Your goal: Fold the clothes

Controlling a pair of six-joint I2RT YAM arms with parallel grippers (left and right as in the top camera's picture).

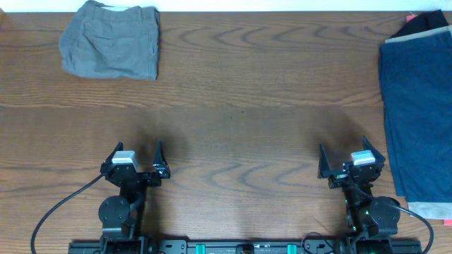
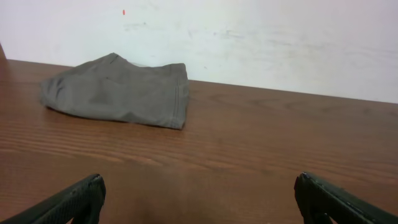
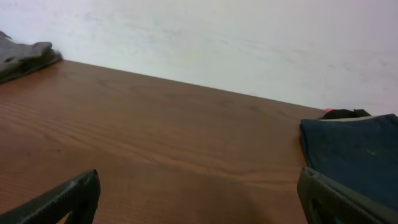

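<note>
A folded grey pair of shorts (image 1: 110,39) lies at the table's far left corner; it shows in the left wrist view (image 2: 118,90) and, partly, at the left edge of the right wrist view (image 3: 22,57). A dark navy-blue pair (image 1: 418,113) lies flat along the right edge, seen also in the right wrist view (image 3: 354,155). A beige layer (image 1: 428,209) peeks out beneath its near end. My left gripper (image 1: 136,159) is open and empty near the front left. My right gripper (image 1: 351,161) is open and empty near the front right, just left of the navy pair.
A black cloth with a pink tag (image 1: 424,22) sits behind the navy pair at the far right corner. The wooden table (image 1: 240,106) stretches between the two piles. A white wall (image 2: 249,37) stands behind the table's far edge.
</note>
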